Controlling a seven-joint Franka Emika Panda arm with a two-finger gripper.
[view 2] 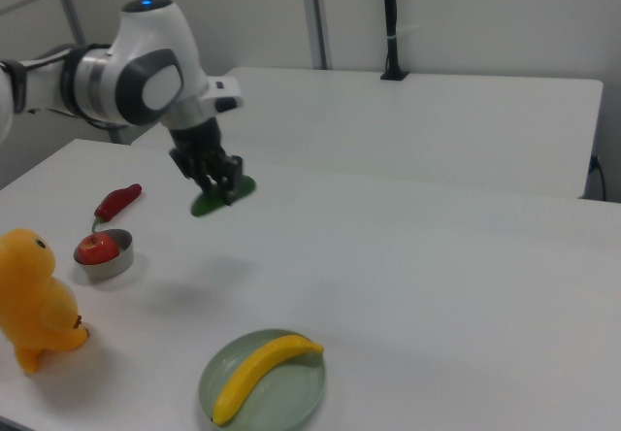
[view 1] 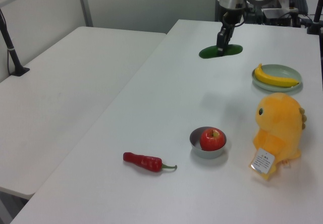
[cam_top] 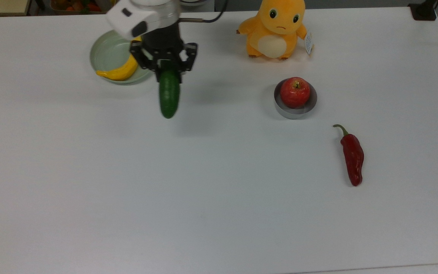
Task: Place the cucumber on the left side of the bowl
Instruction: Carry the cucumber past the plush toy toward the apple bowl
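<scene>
My gripper [cam_top: 169, 71] [view 1: 220, 48] [view 2: 224, 191] is shut on the middle of the dark green cucumber [cam_top: 169, 95] [view 1: 221, 52] [view 2: 219, 197] and holds it in the air above the table. In the top view the cucumber hangs well to the left of the small silver-grey bowl [cam_top: 294, 110] [view 1: 195, 141] [view 2: 114, 264], which holds a red apple [cam_top: 295, 91] [view 1: 212, 138] [view 2: 95, 248].
A pale green dish [cam_top: 105, 56] [view 1: 288, 73] [view 2: 291, 397] with a banana [cam_top: 120, 70] [view 1: 275, 77] [view 2: 260, 373] lies just left of my gripper in the top view. An orange plush toy [cam_top: 276, 28] [view 1: 279, 128] [view 2: 33, 300] sits behind the bowl. A red chili [cam_top: 352, 156] [view 1: 145, 162] [view 2: 118, 201] lies below and to the right of the bowl in the top view.
</scene>
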